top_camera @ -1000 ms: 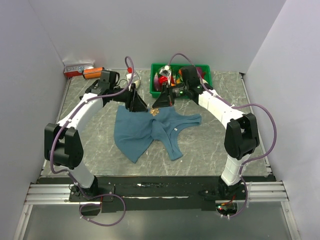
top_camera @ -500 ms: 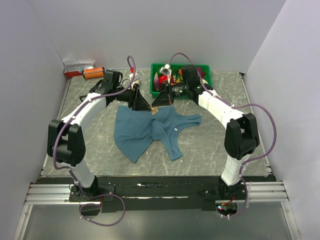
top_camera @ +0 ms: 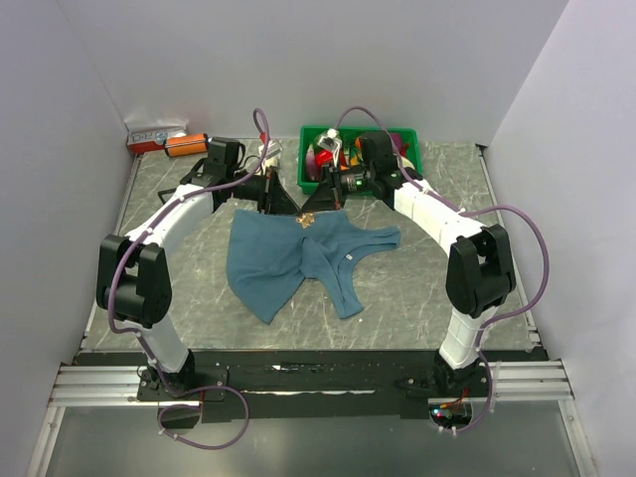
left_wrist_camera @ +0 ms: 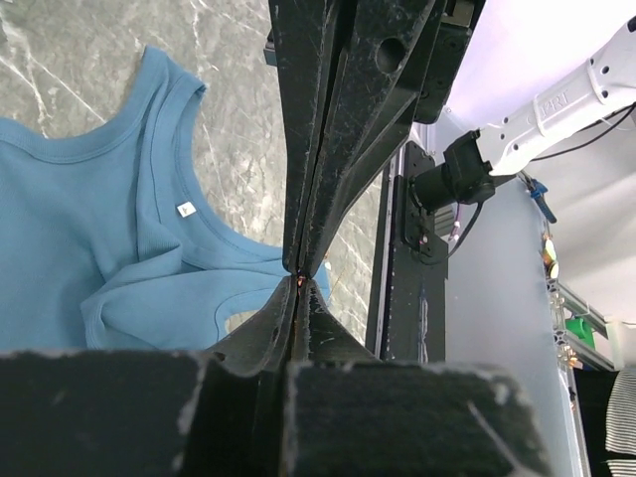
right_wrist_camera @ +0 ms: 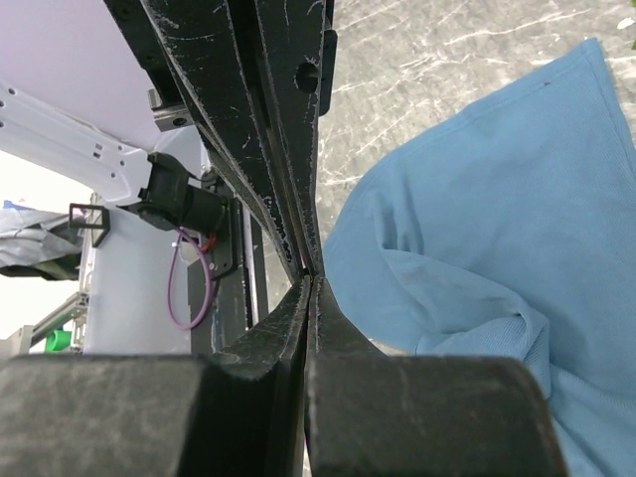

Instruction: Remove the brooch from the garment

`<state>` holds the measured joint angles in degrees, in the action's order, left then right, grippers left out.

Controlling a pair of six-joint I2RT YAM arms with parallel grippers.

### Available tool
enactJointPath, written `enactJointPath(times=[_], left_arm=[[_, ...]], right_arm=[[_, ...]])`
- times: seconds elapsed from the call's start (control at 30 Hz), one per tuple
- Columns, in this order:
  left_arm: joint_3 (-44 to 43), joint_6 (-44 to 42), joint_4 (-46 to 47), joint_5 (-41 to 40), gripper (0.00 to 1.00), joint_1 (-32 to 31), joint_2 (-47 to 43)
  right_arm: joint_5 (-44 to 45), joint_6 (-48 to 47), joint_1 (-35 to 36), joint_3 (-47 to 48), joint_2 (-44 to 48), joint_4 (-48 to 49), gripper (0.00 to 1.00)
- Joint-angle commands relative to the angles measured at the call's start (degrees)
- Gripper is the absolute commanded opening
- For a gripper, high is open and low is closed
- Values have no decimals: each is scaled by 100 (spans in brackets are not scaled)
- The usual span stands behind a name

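Observation:
The teal garment [top_camera: 288, 263] lies crumpled in the middle of the table, its white neck label [top_camera: 350, 257] facing up. Above its far edge hangs the tiny golden brooch [top_camera: 305, 221]. My left gripper [top_camera: 294, 212] and right gripper [top_camera: 310, 208] meet tip to tip just over it. In the left wrist view my left gripper [left_wrist_camera: 301, 286] is shut, with a reddish speck, the brooch [left_wrist_camera: 301, 281], pinched at its tips. The right gripper [left_wrist_camera: 304, 264] reaches in from the side to the same spot. In the right wrist view my right gripper [right_wrist_camera: 310, 280] is shut with nothing visible between its fingers, and the garment [right_wrist_camera: 477, 219] lies beside it.
A green bin [top_camera: 409, 140] holding several small items stands at the back, right behind the right wrist. An orange object [top_camera: 185, 145] and a red-and-white box [top_camera: 154, 133] lie in the back left corner. White walls close in the table on three sides.
My left gripper has shut, its tips closing by the brooch against the right gripper's tips. The left wrist shifted slightly right. The right arm and the garment stayed put.

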<state>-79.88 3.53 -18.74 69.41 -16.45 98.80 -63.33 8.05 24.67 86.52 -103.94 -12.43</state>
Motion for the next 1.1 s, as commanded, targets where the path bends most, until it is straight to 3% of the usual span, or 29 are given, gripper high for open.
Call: enactJointPath(times=[0.0,0.07,0.17,0.3,0.4,0.43,0.63,0.87,1.07], left_arm=[[7,69,336,337,1,-43,-28],[7,34,293,345,1,-43,-37],[-28,-89,196,319,1,-43,-54],[-63,-177,134,310,1,-43,-63],[-46,-195,116,302,1,-43,-63],[-46,-195,116,310,1,-43,-72],[-72,-116,204,337,1,-34,-28],[-37,16,318,407,1,-25,7],[-11,104,389,451,1,-25,25]], right_arm=[[84,117,47,-109,427,284,0],[110,161,47,-135,436,302,0],[172,161,56,-153,445,276,9],[409,30,21,-83,506,136,42],[645,-390,-67,75,568,-136,59],[673,-479,-102,110,585,-224,60],[190,-981,-252,32,612,-524,59],[-197,-1016,-243,-100,603,-471,48],[-285,-1245,-208,-74,542,-664,48]])
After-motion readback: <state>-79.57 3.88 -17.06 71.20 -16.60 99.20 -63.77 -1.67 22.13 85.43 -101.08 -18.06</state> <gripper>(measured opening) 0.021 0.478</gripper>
